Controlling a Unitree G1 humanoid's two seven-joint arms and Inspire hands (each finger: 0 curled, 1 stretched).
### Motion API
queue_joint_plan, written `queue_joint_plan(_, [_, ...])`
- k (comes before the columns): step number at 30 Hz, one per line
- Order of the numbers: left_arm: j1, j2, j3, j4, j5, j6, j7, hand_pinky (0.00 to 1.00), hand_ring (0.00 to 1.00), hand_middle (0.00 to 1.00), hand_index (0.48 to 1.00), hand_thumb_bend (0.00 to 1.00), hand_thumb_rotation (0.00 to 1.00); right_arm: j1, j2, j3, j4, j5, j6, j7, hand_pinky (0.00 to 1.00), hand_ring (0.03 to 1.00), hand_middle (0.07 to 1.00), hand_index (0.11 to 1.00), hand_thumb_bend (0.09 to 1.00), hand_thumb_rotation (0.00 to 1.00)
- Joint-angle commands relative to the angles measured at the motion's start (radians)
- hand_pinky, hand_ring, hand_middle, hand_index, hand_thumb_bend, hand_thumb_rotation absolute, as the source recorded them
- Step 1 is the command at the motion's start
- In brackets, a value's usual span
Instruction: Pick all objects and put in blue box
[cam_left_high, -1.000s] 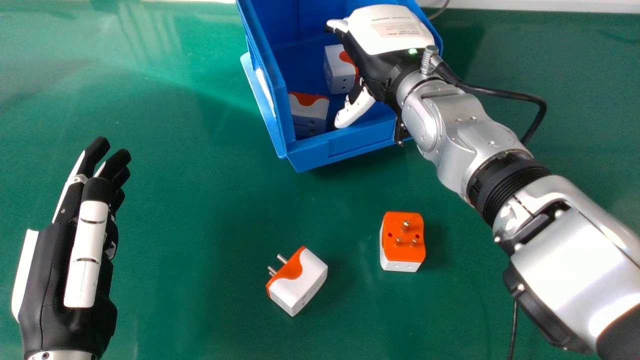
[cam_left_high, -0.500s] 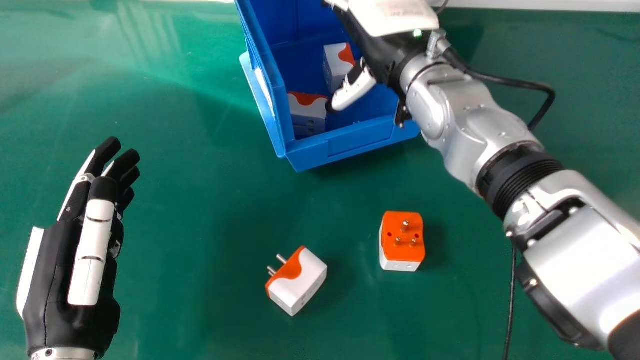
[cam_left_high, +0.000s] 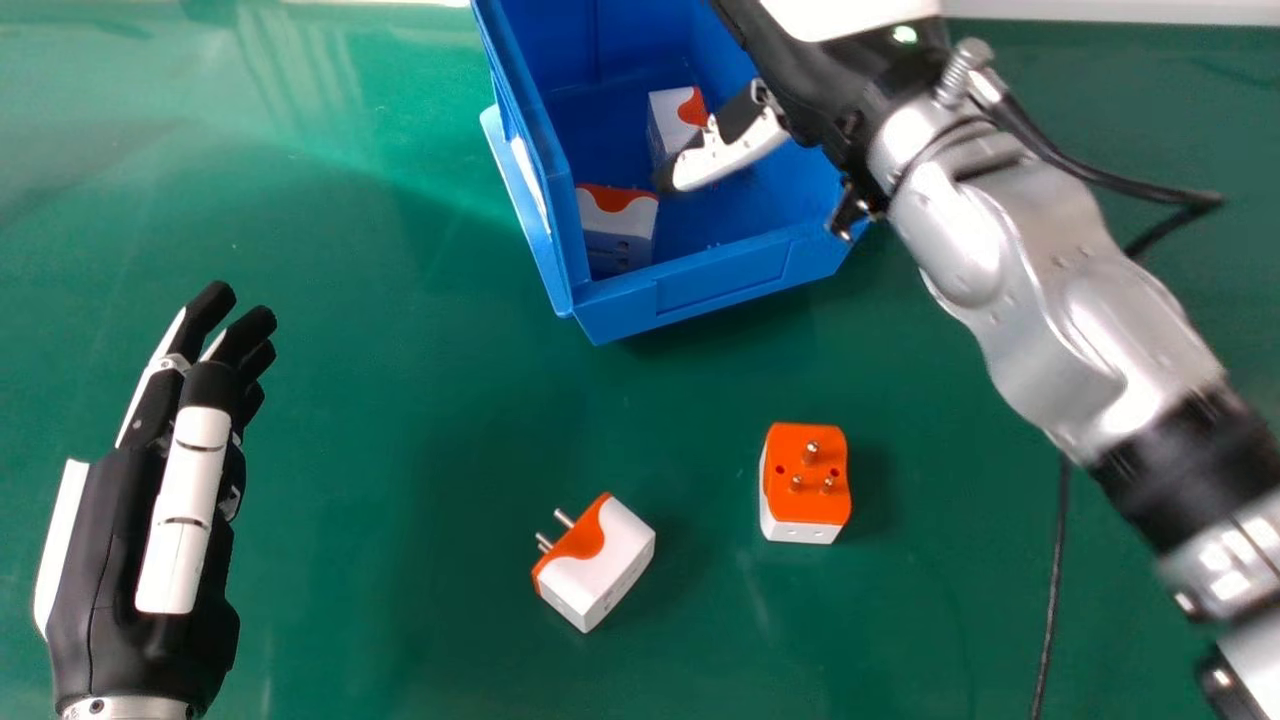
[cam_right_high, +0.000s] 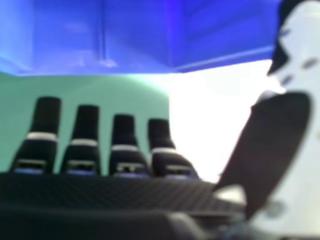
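So the orange-faced adapter (cam_left_high: 805, 475) is sitting on the desk (cam_left_high: 400, 430) with its prongs up, and the tipped adapter (cam_left_high: 605, 570) lies near it, prongs aimed off to the left. Looks like I've got those two left to grab. Another pair is already in the blue box (cam_left_high: 710, 280): the front adapter (cam_left_high: 615, 232) by the box's left wall, the rear adapter (cam_left_high: 672, 118) deeper in.

My right hand (cam_left_high: 740, 150) is over the box, empty and wide, fingers straight out. Left hand (cam_left_high: 150, 500) is just idling at the head view's left.

My take: get the thumb up and over the rim before swinging back, or it could snag and drag the box. Then I'd come down on the orange-faced one from above, pinching its white sides. Prongs are skinny, so gripping there would probably twist it loose.
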Motion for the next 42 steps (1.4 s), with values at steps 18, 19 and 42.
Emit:
queue_joint_plan(18, [0.012,-0.004,-0.007,-0.03,-0.008,-0.01,0.004,0.95,0.91,0.88,0.894,0.65,0.77,0.719,-0.02,-0.212,-0.654,-0.055,-0.022,-0.072,0.65,0.802,0.857,0.85,0.718,0.37])
queue_joint_plan(19, [0.013,-0.002,-0.007,-0.025,-0.006,-0.013,0.002,0.95,0.91,0.88,0.894,0.65,0.77,0.76,-0.013,-0.216,-0.657,-0.046,-0.051,-0.104,0.65,0.802,0.857,0.85,0.718,0.37])
queue_joint_plan(42, [0.006,-0.006,-0.013,-0.011,0.004,-0.028,0.015,0.96,0.92,0.89,0.899,0.64,0.76,0.976,0.029,-0.249,-0.523,-0.059,-0.197,-0.207,0.68,0.828,0.871,0.846,0.7,0.42])
